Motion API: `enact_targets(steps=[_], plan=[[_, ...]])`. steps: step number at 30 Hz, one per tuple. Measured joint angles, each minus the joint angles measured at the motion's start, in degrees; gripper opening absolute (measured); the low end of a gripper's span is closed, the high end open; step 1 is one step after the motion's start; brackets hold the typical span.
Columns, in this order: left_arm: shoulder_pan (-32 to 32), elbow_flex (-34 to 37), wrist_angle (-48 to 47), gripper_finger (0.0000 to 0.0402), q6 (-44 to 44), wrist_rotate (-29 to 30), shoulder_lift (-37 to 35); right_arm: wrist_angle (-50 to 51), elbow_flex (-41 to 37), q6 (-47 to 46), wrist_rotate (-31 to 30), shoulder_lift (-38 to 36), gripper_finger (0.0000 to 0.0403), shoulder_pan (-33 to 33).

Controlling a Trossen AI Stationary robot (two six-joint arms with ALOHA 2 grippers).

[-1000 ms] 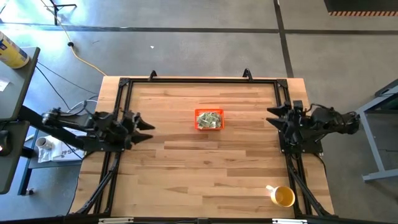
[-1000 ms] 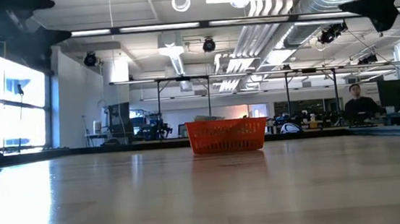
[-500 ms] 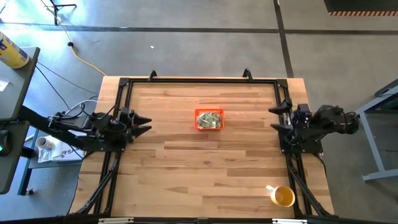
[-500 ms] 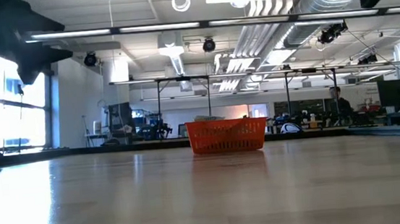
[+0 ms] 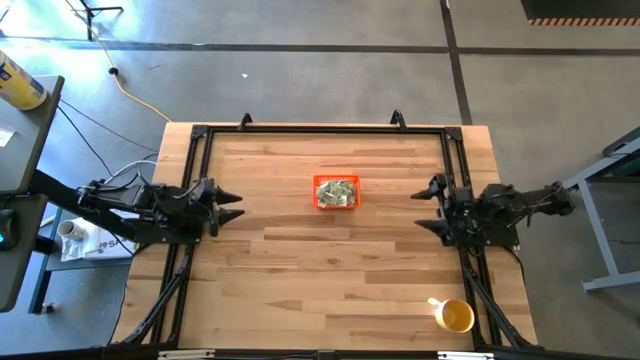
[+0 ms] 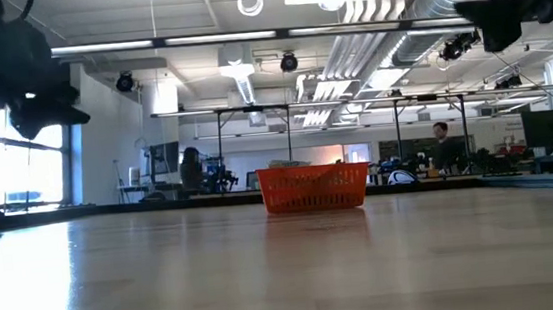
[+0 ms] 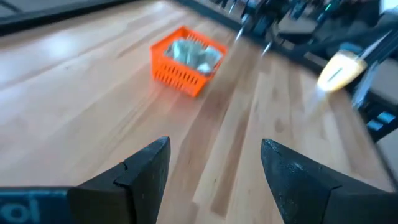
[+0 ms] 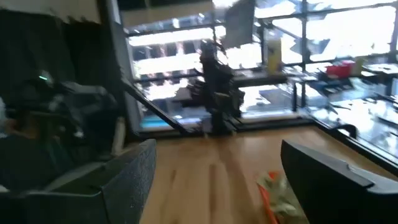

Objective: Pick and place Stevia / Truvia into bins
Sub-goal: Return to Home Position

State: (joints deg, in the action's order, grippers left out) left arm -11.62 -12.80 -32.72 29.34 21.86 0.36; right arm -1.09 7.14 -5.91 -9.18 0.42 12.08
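The orange bin [image 5: 336, 192] stands on the wooden table a little behind its middle, and the green-and-white Stevia packets [image 5: 337, 189] lie heaped inside it. The left wrist view shows the bin [image 7: 185, 60] with the packets [image 7: 196, 52] well ahead of the fingers. My left gripper [image 5: 232, 205] hangs open near the table's left edge, pointing toward the bin. My right gripper [image 5: 424, 207] hangs open near the right edge, facing left; a corner of the bin [image 8: 271, 194] shows in its wrist view. Both hang above the table in the low view, with nothing between the fingers.
A yellow mug [image 5: 455, 316] stands at the table's near right corner. A black metal frame [image 5: 320, 128] runs along the far, left and right edges. Bare wood lies between each gripper and the bin. People show in the room beyond the table [image 6: 442, 140].
My left gripper has come down and tipped forward, staying near the left edge. My right gripper has swung out a little toward the table's middle and near edge, come down and rolled about its own line. Both stay open. The bin and packets have not moved.
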Motion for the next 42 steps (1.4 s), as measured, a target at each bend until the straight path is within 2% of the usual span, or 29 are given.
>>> enact_targets(steps=[4,8,42], plan=[[0.0,0.0,-3.52,0.0284,1.08,-1.15,0.22,1.69,-2.61,-0.05,-4.82,0.33,0.0332,0.0],[0.0,0.0,-5.19,0.0285,0.9,-1.83,0.24,6.81,-3.52,-0.05,-6.34,0.35,0.0332,0.0],[0.0,0.0,-4.78,0.0285,0.95,-1.85,0.26,8.6,-3.13,-0.05,-5.65,0.7,0.0332,0.0]])
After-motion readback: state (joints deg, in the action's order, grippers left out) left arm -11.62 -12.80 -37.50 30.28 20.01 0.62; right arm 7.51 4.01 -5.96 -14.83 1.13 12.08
